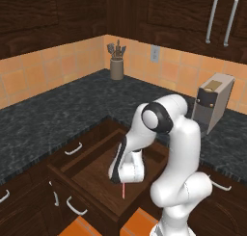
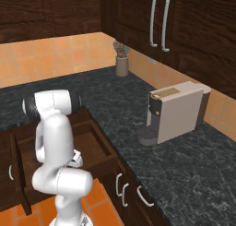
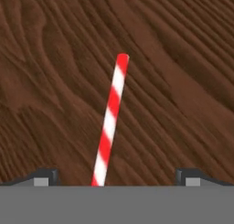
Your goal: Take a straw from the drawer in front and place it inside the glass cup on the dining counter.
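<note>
The drawer [image 1: 96,175] stands pulled out below the black worktop, and its wood bottom [image 3: 173,81] lies close under the hand. The red-and-white striped straw [image 3: 110,122] lies flat on that bottom; one end of it pokes out beneath the hand [image 1: 123,190]. My gripper [image 3: 116,177] hangs low inside the drawer, directly over the straw and open: the fingertips [image 3: 45,175] stand far apart on either side of the near end and do not touch it. From the right base view, the arm hides part of the drawer [image 2: 94,146]. The glass cup and the dining counter are out of view.
A grey coffee machine [image 1: 212,102] stands on the black speckled worktop [image 1: 53,114] to the right of the drawer. A utensil holder [image 1: 116,66] sits in the back corner. Closed drawers with silver handles [image 1: 73,149] flank the open one.
</note>
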{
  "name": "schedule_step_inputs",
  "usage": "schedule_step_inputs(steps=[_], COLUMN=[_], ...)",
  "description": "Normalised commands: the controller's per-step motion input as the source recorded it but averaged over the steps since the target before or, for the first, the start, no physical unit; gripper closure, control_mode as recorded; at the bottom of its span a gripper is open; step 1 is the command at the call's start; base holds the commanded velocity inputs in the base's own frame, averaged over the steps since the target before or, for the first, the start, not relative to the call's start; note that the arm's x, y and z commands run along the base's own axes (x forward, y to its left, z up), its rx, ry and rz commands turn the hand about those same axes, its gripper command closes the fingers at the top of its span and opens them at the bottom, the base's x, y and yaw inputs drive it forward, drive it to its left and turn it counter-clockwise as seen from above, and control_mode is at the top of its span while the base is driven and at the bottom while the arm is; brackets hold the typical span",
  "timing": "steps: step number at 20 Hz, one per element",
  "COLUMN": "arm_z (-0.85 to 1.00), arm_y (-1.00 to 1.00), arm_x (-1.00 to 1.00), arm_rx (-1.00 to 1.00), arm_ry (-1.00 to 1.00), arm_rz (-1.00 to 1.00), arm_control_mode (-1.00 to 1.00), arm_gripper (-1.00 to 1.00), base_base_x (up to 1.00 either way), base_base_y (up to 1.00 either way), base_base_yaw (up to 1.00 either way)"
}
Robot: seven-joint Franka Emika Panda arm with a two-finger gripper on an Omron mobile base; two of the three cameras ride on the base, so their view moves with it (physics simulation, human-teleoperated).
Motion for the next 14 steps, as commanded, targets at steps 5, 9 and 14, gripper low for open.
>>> schedule_step_inputs(steps=[5,9,14], arm_z=[-0.07,-0.08,-0.05], arm_y=[0.01,0.06,0.04], arm_x=[0.04,0.02,0.0], arm_rx=[0.0,0.0,0.0], arm_ry=[0.0,0.0,0.0], arm_rz=[-0.03,-0.03,-0.01], arm_control_mode=[-1.0,-1.0,-1.0], arm_gripper=[-1.0,-1.0,-1.0], base_base_x=[0.0,0.0,0.0], base_base_y=[0.0,0.0,0.0], base_base_yaw=[0.0,0.0,0.0])
